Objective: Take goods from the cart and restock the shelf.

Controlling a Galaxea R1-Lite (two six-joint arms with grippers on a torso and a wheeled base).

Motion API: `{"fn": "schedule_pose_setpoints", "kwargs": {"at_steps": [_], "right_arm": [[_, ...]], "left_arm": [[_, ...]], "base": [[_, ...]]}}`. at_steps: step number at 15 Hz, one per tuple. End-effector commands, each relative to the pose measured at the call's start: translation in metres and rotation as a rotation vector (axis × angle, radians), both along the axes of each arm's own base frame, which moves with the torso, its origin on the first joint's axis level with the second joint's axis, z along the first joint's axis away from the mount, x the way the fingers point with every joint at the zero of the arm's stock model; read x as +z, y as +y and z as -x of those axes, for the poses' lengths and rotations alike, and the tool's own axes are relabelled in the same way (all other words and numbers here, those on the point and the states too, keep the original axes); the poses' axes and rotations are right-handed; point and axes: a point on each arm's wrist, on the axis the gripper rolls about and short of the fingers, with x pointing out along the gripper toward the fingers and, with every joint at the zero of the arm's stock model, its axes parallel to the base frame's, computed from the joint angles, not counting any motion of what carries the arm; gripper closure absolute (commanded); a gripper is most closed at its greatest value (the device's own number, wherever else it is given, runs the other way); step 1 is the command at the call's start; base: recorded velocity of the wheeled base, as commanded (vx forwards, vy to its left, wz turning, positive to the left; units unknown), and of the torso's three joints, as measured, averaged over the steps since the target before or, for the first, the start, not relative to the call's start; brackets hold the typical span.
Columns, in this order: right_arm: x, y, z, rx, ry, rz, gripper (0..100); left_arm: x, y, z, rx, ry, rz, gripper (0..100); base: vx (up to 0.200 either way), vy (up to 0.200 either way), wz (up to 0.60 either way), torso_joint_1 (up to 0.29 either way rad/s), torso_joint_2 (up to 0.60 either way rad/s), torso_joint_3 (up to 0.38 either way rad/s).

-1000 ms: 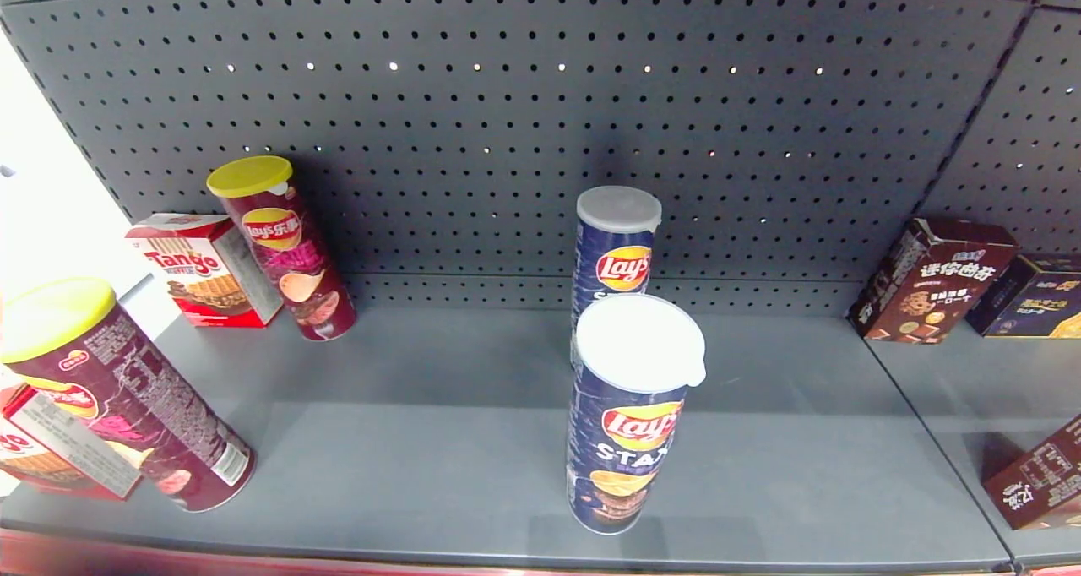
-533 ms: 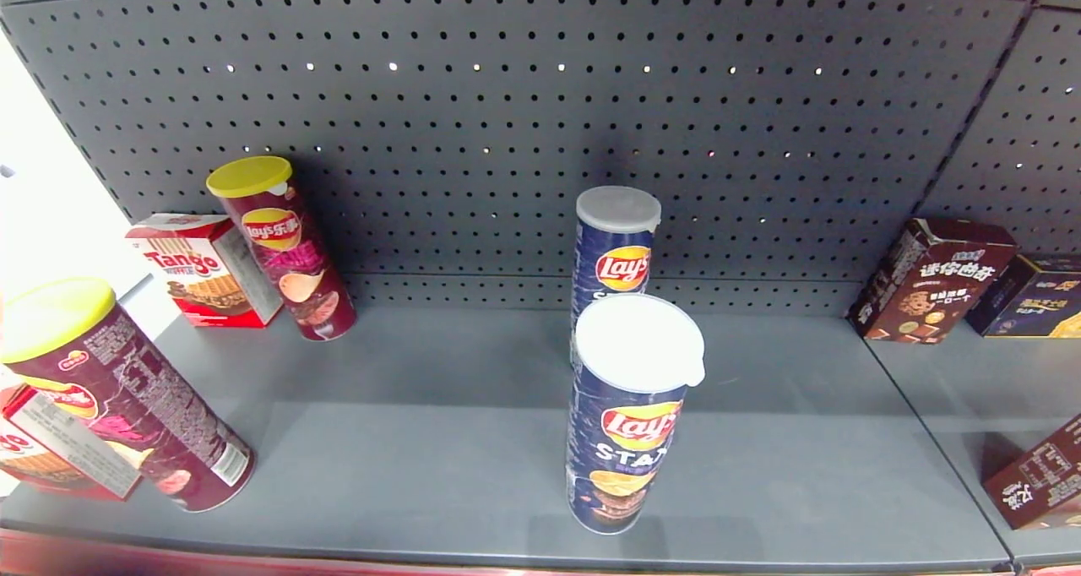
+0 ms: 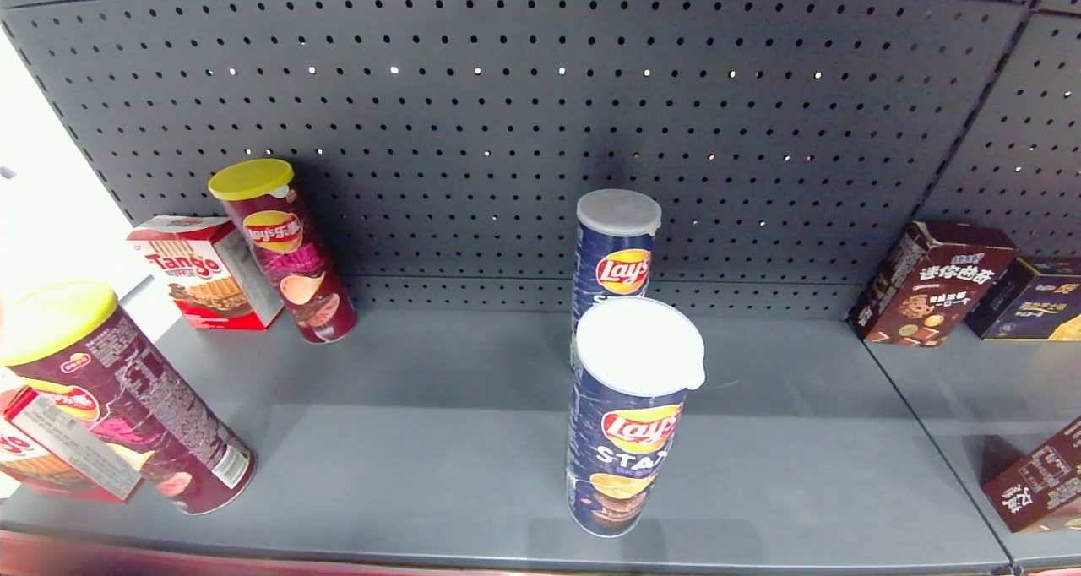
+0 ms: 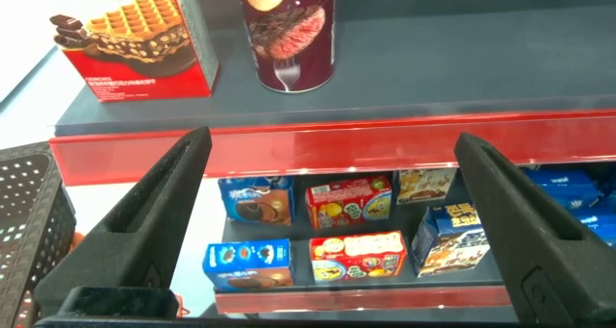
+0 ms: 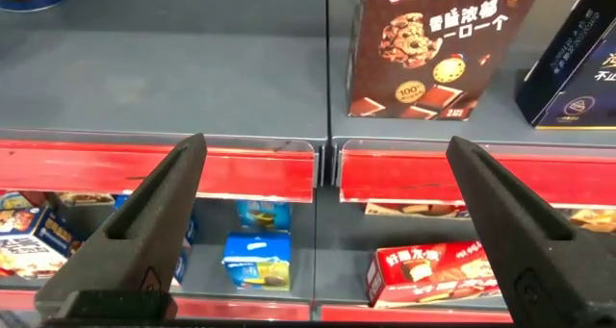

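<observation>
Your left gripper (image 4: 327,241) is spread wide, its two dark fingers (image 4: 144,232) far apart with nothing between them and nothing touching them. It sits in front of the shelf's red front strip (image 4: 337,145). Above that strip stand a waffle box (image 4: 135,39) and, just beside it, the foot of a maroon can (image 4: 287,39). A dark mesh basket (image 4: 29,222) shows at the edge of that view.

Your right gripper (image 5: 327,232) is just as wide open and holds nothing. It faces the same red strip, with a brown cookie box (image 5: 433,44) upright on the shelf above it.

From the head camera, the shelf (image 3: 422,441) carries two blue chip cans in the middle, both upright: the front blue can (image 3: 629,415) near the edge and the rear blue can (image 3: 615,247) right behind it, near the pegboard back (image 3: 507,95). To the left are two yellow-lidded cans and red wafer boxes. More brown boxes sit to the right.
</observation>
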Motion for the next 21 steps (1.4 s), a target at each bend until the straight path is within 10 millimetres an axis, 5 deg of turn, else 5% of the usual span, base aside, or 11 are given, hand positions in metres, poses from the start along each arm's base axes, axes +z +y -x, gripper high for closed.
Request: {"fn": "schedule_pose_setpoints", "kwargs": {"at_steps": [1,21], "right_arm": [[0.0,0.0,0.0,0.0,0.0,0.0,0],[0.0,0.0,0.0,0.0,0.0,0.001,0]], "left_arm": [[-0.0001,0.0001,-0.0001,0.008,0.003,0.017,0],[-0.0001,0.0002,-0.0001,0.011,0.003,0.018,0]], "base": [[0.0,0.0,0.0,0.0,0.0,0.0],[-0.02,0.0,0.0,0.0,0.0,0.0]]}}
